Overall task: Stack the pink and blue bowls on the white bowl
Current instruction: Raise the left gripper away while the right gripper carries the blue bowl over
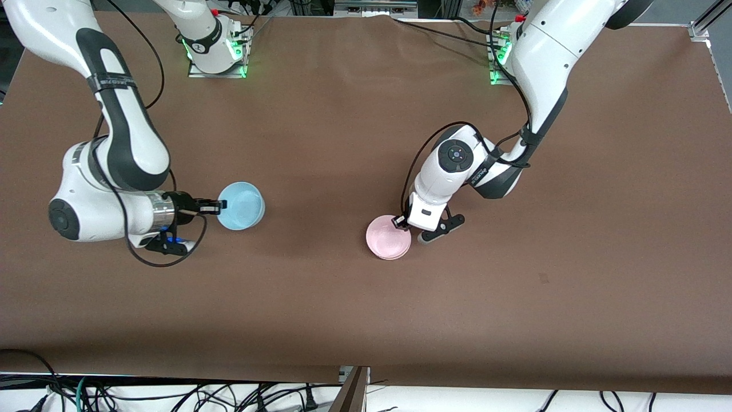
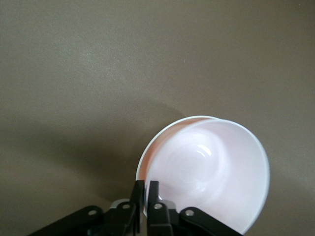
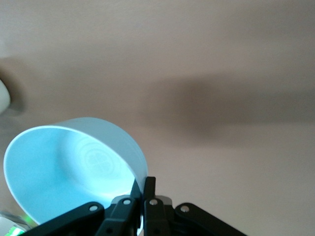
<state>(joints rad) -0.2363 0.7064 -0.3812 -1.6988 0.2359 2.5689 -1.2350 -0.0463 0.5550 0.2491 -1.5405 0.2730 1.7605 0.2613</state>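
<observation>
left gripper point(image 1: 401, 222) clamped on pink bowl point(image 1: 388, 237) rim, nested in white bowl point(image 2: 147, 162) | right gripper point(image 1: 221, 204) clamped on blue bowl point(image 1: 242, 205), lifted

No writing here can be made out; small dark bands with lettering sit on both arms, far too tiny to read, and the bowls look plain.

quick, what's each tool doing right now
left tool: closed on the rim of the pink bowl, which sits in the white bowl.
right tool: closed on the blue bowl, holding it.
</observation>
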